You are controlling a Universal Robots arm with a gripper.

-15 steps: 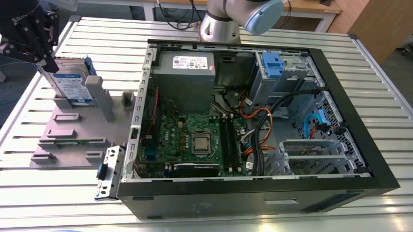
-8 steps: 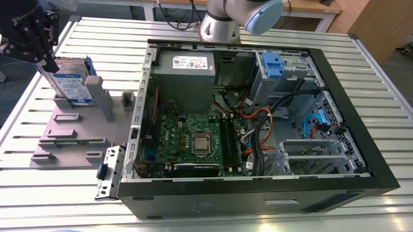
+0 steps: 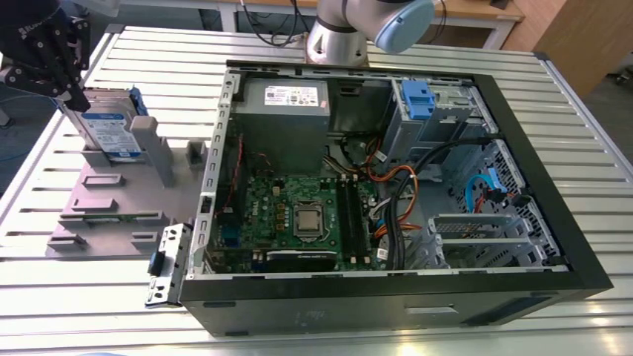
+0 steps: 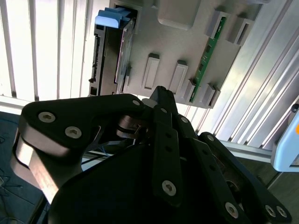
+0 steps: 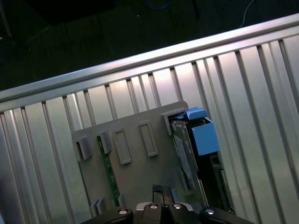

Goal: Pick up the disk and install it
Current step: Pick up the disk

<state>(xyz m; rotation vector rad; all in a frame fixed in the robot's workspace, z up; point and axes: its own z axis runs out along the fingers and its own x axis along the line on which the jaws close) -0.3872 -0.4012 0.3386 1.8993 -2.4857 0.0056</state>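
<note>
The disk (image 3: 107,127) stands on edge in a slot of the grey holder plate (image 3: 104,204) at the exterior view's left, silver with a white-and-blue label and a blue frame. Both wrist views look down on the disk (image 4: 112,56) (image 5: 184,151) and its blue tab. My black gripper (image 3: 71,93) hangs just above the disk's top corner at the exterior view's far left. Its fingers meet at one tip (image 4: 159,93) (image 5: 158,189) with nothing between them, and the wrist views show a gap between that tip and the disk.
An open computer case (image 3: 554,222) lies on the slatted metal table (image 3: 59,311), with a drive bay and blue latch (image 3: 420,100) at its far corner. A green memory stick (image 4: 208,56) sits in the holder plate. A metal bracket (image 3: 163,267) lies beside the case.
</note>
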